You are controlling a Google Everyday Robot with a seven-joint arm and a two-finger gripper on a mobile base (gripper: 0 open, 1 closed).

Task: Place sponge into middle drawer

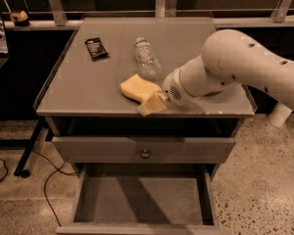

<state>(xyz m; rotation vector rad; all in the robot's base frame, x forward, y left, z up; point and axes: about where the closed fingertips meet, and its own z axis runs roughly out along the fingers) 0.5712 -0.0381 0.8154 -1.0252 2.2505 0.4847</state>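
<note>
The sponge point(136, 87), a pale yellow foam block with a curved outline, lies on the grey tabletop near its front edge. My gripper point(152, 104) is at the end of the white arm that comes in from the right. It sits at the sponge's front right corner, touching or nearly touching it, low over the table's front edge. The middle drawer point(143, 196) is pulled out below, with a bare grey floor and low side walls.
A clear plastic bottle point(145, 58) lies just behind the sponge. A dark snack packet point(96, 48) lies at the back left of the table point(78, 87). A closed drawer front with a round knob point(145, 153) sits above the open drawer. Cables run on the floor at left.
</note>
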